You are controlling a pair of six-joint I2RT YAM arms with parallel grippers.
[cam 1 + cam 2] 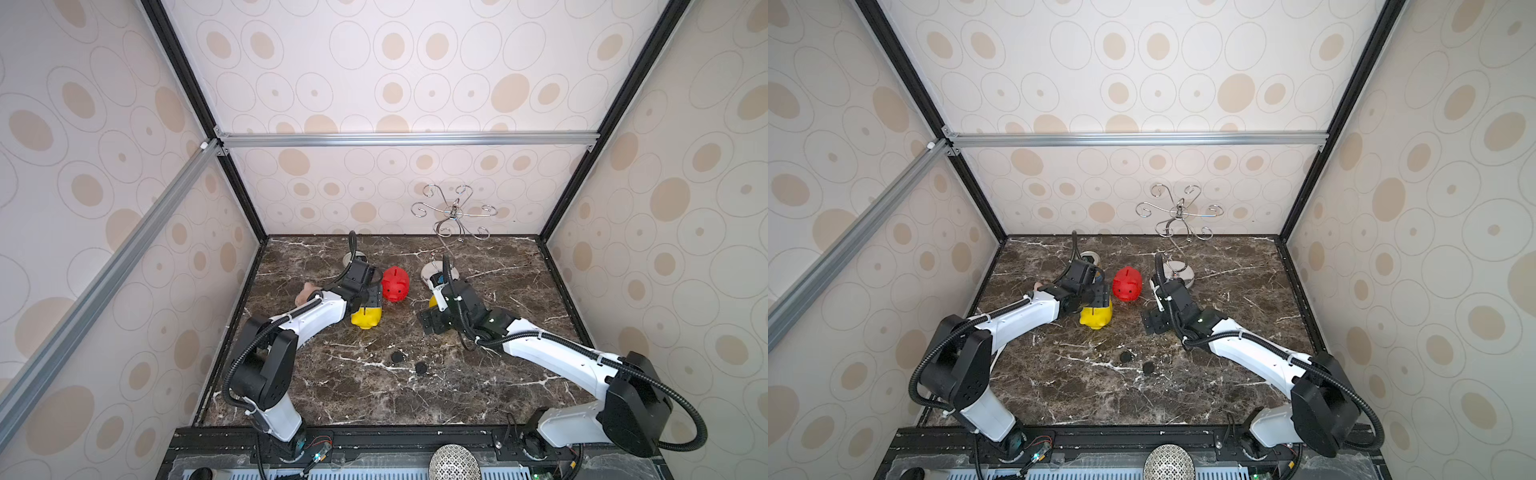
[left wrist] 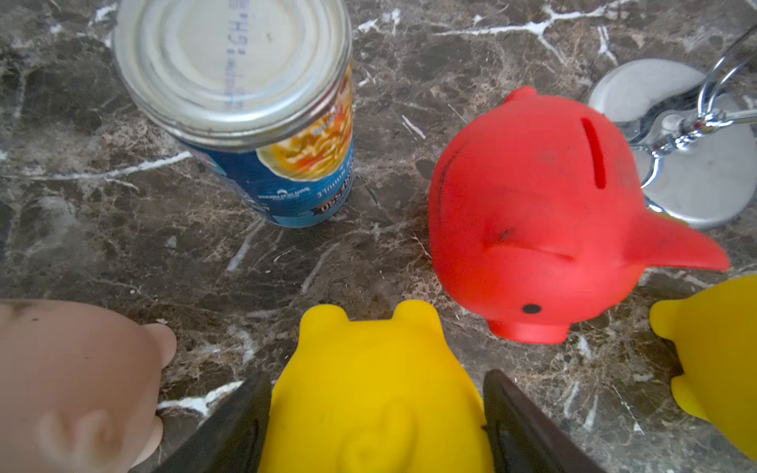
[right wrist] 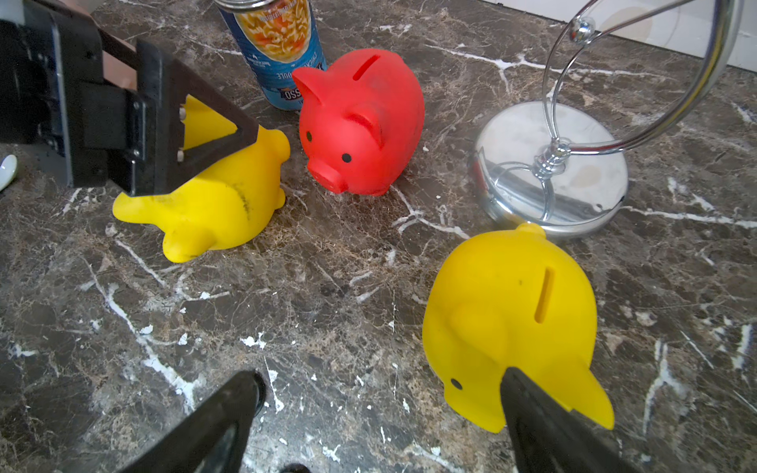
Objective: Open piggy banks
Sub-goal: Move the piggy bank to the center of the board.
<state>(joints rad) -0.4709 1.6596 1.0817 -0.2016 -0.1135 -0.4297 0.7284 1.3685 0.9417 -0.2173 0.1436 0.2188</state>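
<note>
The left gripper (image 2: 377, 374) is closing on the tipped yellow pig (image 3: 217, 204) between its fingers. It should grip firmly and turn the belly toward the right gripper (image 3: 381, 374), spread wide and empty beside the other yellow pig (image 3: 512, 307).

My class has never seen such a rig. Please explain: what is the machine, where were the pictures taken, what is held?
Two robot arms stand at a marble table. Two pictures look down from overhead; two come from wrist cameras. The left gripper is closing on a tipped yellow piggy bank. The right gripper is open, empty, near an upright yellow piggy bank. Also there: a red piggy bank, a pink piggy bank, a soup can, a chrome stand, two black plugs.
</note>
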